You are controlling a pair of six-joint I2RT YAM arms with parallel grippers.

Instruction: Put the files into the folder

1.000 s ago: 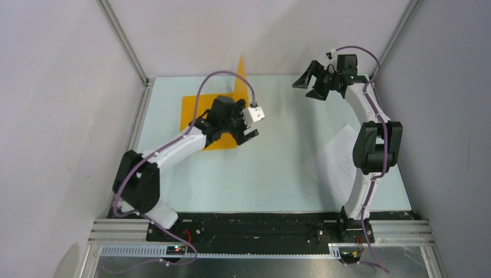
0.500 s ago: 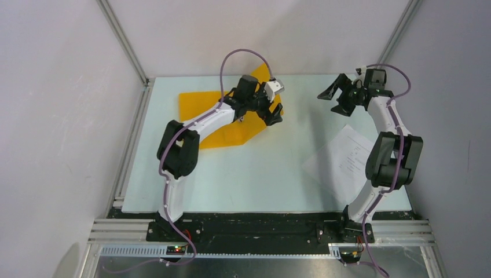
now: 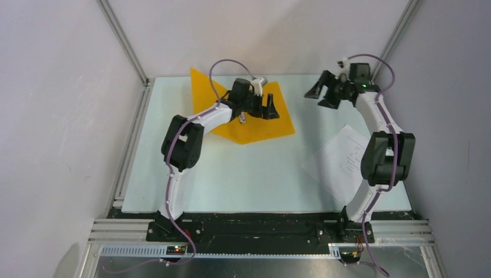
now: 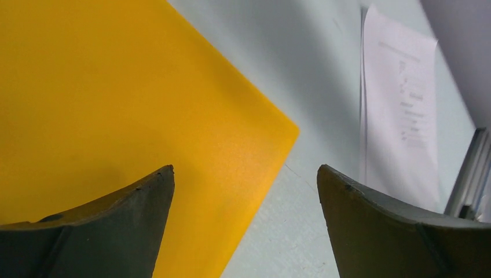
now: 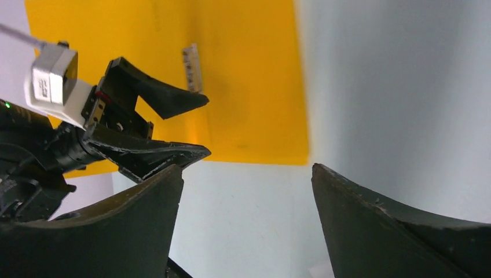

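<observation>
Outside the folder (image 3: 257,130), files (image 3: 341,159), perhaps several.

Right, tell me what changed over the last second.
The left arm stretched out toward the far side, and its hand went from the folder's near edge to its right part. The folder shifted right and turned. The right hand swung slightly right, then partly back. Both hands stayed open, holding nothing. The files did not move.
</observation>
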